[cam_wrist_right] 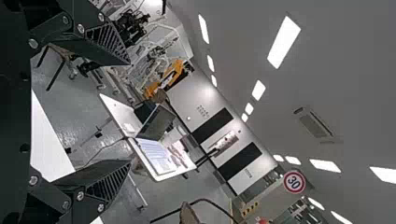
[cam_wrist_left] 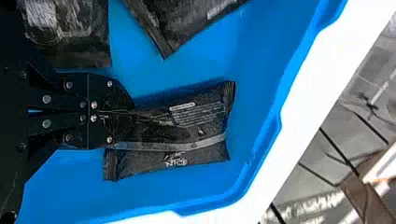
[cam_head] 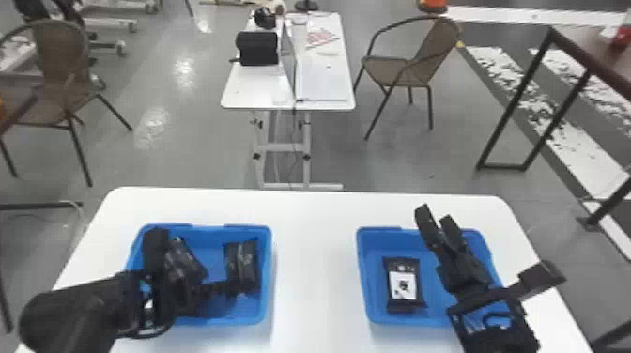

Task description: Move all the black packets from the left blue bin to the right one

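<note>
- Left gripper (cam_wrist_left: pixel 127 112) clenched on a black packet (cam_wrist_left: pixel 187 133) by its film, presumably for a secure lift.
- Another packet (cam_wrist_left: pixel 67 37) and a third (cam_wrist_left: pixel 187 21) lie beside it in the left blue bin (cam_head: pixel 202 228).
- Right gripper (cam_head: pixel 434 215) parted and empty, over the right bin (cam_head: pixel 375 230), probably waiting.
- Delivered packet (cam_head: pixel 403 285) flat there, leaving room alongside.

You can pass over the flat white tabletop (cam_head: pixel 314 263) between the rectangular blue plastic left bin (cam_head: pixel 267 272) and matching right bin (cam_head: pixel 363 281), above their rims; your black two-fingered right gripper (cam_head: pixel 435 217) obstructs the latter's right side.
</note>
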You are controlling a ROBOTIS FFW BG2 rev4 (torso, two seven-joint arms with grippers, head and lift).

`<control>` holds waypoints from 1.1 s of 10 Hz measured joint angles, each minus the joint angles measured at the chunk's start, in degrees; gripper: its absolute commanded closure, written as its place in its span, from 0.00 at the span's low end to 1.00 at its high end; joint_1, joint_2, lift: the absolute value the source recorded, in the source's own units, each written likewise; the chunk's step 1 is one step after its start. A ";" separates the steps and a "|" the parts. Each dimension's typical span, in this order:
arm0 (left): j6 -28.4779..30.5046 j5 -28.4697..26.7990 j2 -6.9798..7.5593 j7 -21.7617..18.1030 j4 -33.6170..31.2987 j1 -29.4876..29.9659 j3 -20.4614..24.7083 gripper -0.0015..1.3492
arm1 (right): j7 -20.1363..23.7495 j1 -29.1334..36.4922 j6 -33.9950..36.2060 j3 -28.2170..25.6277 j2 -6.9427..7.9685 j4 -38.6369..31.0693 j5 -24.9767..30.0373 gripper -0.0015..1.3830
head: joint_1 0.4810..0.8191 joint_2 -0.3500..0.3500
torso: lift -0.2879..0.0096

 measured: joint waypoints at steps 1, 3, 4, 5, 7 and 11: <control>-1.21 0.09 0.47 -0.82 -4.16 2.13 -0.55 0.90 | -0.03 -0.03 0.00 0.38 0.01 0.00 -0.13 0.21 | 0.63 0.41 | 0.97; -1.64 0.11 0.73 -2.69 -15.46 8.20 -0.29 0.90 | 0.02 0.12 0.00 1.05 -0.02 0.00 -0.42 0.21 | 0.63 0.43 | 0.97; -1.50 0.06 0.73 -4.09 -20.39 11.17 0.05 0.90 | 0.02 0.33 0.00 1.35 -0.03 -0.03 -0.74 0.21 | 0.63 0.43 | 0.97; -1.37 -0.07 0.74 -5.63 -24.79 13.81 0.37 0.90 | 0.13 0.44 0.00 1.67 -0.03 -0.13 -1.08 0.21 | 0.63 0.43 | 0.97; -1.61 -2.85 0.66 -11.02 -32.40 17.16 0.43 0.90 | 1.12 0.25 0.07 2.35 -0.05 -0.66 -1.37 0.21 | 0.63 0.43 | 0.97; 0.22 -9.38 -2.41 -15.60 -41.94 21.19 1.34 0.90 | 1.79 -0.27 0.95 3.64 -0.12 -0.98 -2.09 0.21 | 0.63 0.43 | 0.97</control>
